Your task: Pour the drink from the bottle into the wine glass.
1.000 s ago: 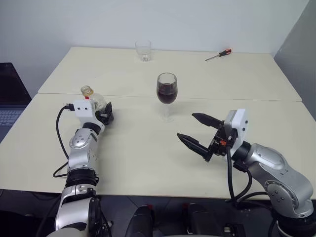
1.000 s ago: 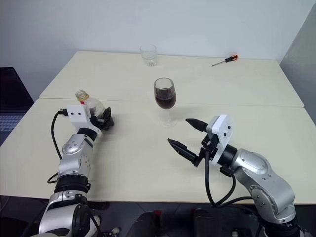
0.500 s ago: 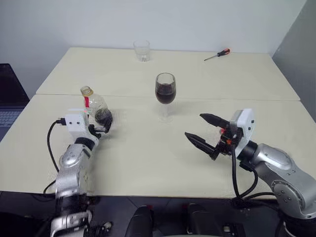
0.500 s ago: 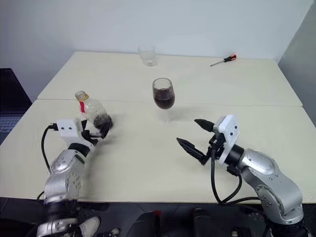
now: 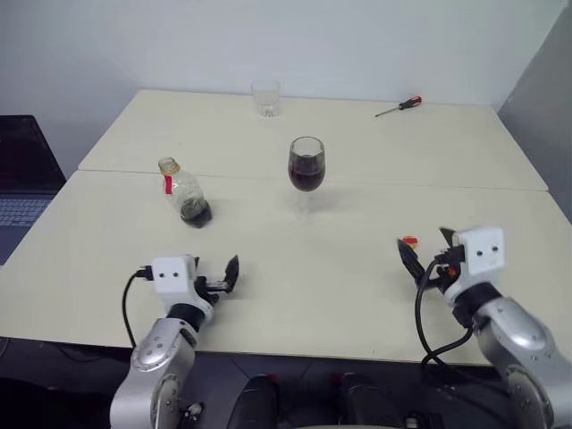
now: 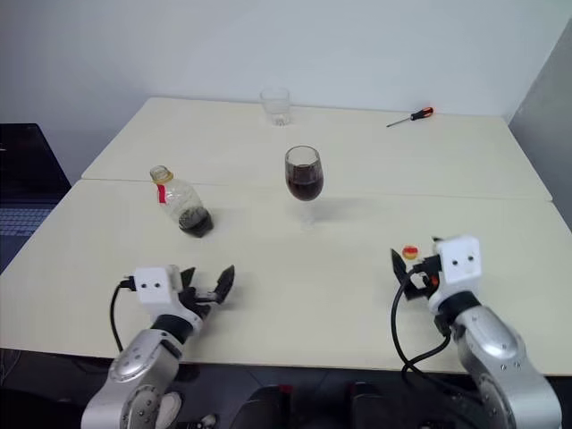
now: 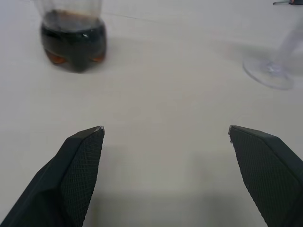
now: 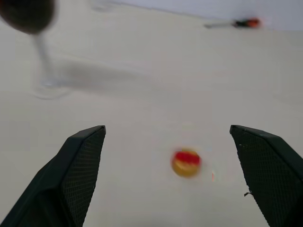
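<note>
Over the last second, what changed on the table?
The left gripper let go of the bottle, opened and drew back toward the table's near edge. The right gripper, open throughout, swung out to the right beside the cap. The bottle now stands alone, uncapped; the wine glass, tumbler and screwdriver stayed put.

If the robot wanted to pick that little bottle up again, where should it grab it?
Probably around the rounded clear body of the bottle, below its red neck label. It stands upright and uncapped, so the open left gripper, nearest it, could come in level from the near side.
</note>
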### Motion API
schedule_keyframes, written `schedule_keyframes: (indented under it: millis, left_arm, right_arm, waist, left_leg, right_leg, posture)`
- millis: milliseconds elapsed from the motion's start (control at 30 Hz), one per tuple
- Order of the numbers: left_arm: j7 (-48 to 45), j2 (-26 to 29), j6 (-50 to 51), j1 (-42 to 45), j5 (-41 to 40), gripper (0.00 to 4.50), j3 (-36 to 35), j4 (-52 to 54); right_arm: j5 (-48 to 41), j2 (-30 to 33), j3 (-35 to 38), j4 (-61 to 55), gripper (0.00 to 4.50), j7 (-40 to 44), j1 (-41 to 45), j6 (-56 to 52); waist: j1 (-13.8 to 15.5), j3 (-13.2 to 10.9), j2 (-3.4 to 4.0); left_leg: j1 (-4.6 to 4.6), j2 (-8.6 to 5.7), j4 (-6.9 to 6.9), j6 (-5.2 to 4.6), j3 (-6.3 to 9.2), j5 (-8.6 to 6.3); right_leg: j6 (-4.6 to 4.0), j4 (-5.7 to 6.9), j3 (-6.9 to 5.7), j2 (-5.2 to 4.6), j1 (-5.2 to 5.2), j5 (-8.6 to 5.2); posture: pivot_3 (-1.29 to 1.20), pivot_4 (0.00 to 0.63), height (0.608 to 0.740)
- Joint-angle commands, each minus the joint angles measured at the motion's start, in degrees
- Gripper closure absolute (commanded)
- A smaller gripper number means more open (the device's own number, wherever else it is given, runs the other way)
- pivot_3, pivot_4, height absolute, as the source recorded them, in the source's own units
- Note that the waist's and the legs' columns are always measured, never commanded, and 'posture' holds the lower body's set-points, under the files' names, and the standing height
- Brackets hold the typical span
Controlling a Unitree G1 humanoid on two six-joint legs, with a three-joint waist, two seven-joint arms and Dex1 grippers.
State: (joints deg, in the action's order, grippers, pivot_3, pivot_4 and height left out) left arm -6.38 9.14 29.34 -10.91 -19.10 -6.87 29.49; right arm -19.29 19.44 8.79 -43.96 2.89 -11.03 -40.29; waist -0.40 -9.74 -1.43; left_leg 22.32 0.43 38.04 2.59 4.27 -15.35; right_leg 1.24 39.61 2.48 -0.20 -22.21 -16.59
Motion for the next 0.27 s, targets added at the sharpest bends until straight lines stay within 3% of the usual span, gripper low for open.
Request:
schedule_keyframes:
  millis: [33,267]
  left_arm:
    - [1.3,-0.5,0.1,-0.1,1.1,0.03,1.0,3.4]
    - [1.5,-0.5,0.0,-1.9,2.1,0.03,2.8,4.1]
  right_arm:
    - [1.8,-3.4,2.8,-1.4,0.00,-3.4,-2.4,1.3]
    - [3.8,-9.0,2.7,-0.4,0.00,-4.6,-6.2,5.1]
  waist:
    - [0.0,0.1,0.10]
    - [-0.2,0.3,0.41]
  left_leg:
    - [-0.02,0.03,-0.01,0.00,0.00,0.00]
    - [-0.21,0.07,-0.15,0.00,-0.14,-0.01]
  right_leg:
    - [-0.01,-0.01,0.00,0.00,0.00,0.00]
    - [-0.04,-0.10,0.04,0.10,0.07,-0.04]
  posture:
    - [0.00,0.150,0.740]
    - [0.00,0.150,0.740]
